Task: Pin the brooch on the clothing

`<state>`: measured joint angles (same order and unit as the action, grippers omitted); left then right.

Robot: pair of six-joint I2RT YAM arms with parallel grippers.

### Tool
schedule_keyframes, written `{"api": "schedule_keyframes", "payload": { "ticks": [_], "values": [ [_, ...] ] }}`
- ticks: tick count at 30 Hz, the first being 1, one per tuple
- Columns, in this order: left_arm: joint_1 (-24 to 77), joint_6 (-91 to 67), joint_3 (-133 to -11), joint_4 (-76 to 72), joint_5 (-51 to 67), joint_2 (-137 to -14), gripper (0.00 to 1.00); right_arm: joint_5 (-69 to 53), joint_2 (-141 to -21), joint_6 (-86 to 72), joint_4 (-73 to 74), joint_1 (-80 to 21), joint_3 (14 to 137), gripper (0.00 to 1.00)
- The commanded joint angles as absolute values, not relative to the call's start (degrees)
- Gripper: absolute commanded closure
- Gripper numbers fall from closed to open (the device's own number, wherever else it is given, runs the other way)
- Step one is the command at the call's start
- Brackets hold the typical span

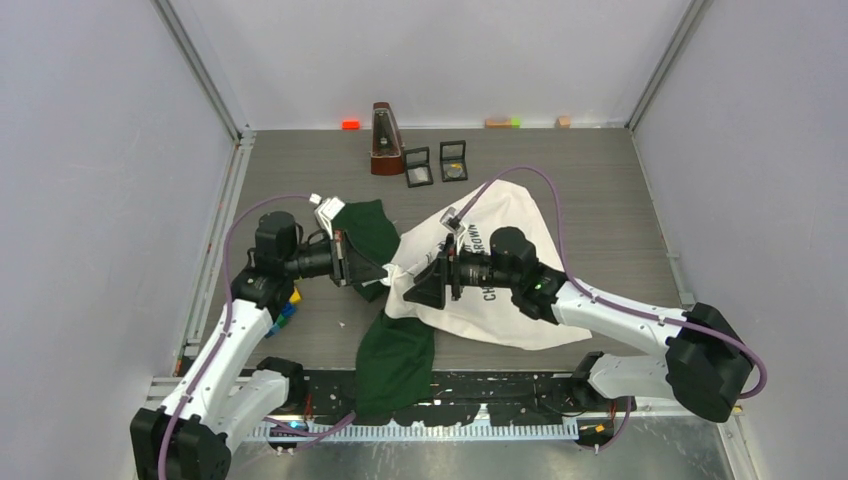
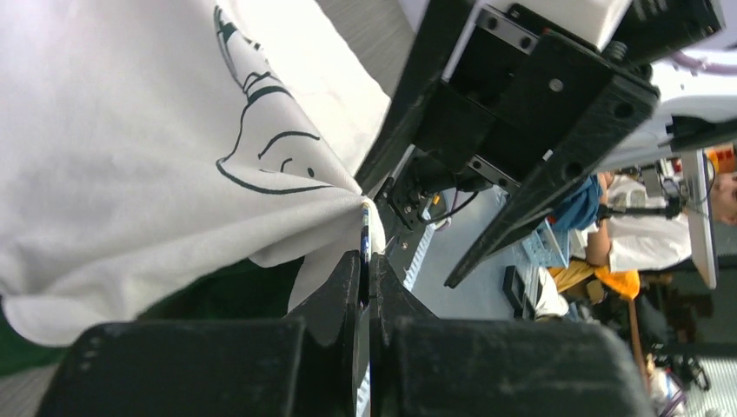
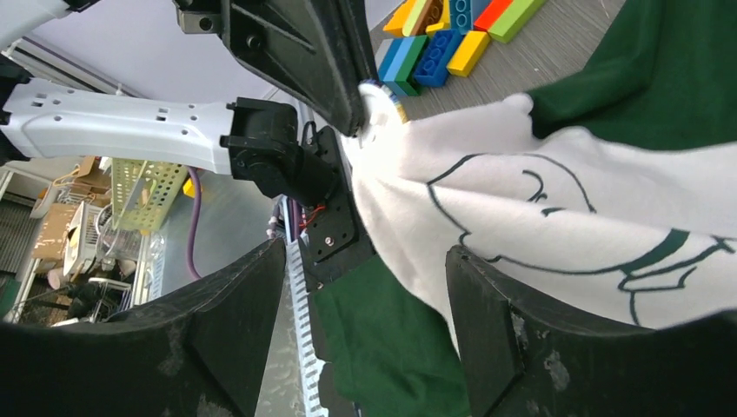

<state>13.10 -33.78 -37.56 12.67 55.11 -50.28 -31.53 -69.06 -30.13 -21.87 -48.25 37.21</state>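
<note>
Two small black boxes stand open at the far part of the table (image 1: 600, 200), side by side and just apart. The left box (image 1: 418, 167) shows only a grey pad inside. The right box (image 1: 453, 160) holds one small yellowish thing, too small to say what it is. Just to their left stands one dark red wooden piece (image 1: 385, 140) in the shape of a narrow pyramid.

There is one clothing (image 1: 505, 325), a white T-shirt with dark green sleeves. It lies crumpled in the middle of the table, between the two arms, and one green sleeve reaches to the near edge. The dark green line drawing of a face is printed on the white part.

The left gripper (image 2: 367, 259) has its fingers pressed together and pinches a fold of the white cloth, lifted into a peak. A small piece (image 3: 387, 95) with blue and yellow on it sits at this pinch; whether it is the brooch I cannot tell. The right gripper (image 3: 365, 252) faces this pinch with jaws spread wide and grips nothing; the cloth is just beyond its fingers.

Coloured bricks (image 3: 434, 69) lie in one heap beside the left arm, and the heap is partly cut off, so I cannot count them. Four small blocks (image 1: 503, 122) stand along the far wall, two of them touching
</note>
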Motion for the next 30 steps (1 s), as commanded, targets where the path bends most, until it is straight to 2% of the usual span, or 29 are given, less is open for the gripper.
{"api": "schedule_keyframes", "payload": {
  "ticks": [1, 12, 22, 30],
  "values": [
    [12.94, -30.84, -40.00, 11.42, 62.97, -48.41, 1.00, -33.89, -70.08, -30.91, -28.55, -48.43, 40.90, 0.27],
    [12.92, -36.42, -37.66, 2.57, 69.23, -47.35, 1.00, -35.45, -69.09, -32.57, -30.76, -50.24, 42.15, 0.29],
    [12.92, -39.12, -36.64, -1.82, 70.65, -47.14, 1.00, -35.25, -70.82, -33.61, -32.94, -50.29, 42.86, 0.47],
    [13.42, -39.90, -36.30, -2.89, 71.23, -47.43, 1.00, -34.85, -71.82, -35.58, -35.60, -50.27, 43.17, 0.50]
  ]
}}
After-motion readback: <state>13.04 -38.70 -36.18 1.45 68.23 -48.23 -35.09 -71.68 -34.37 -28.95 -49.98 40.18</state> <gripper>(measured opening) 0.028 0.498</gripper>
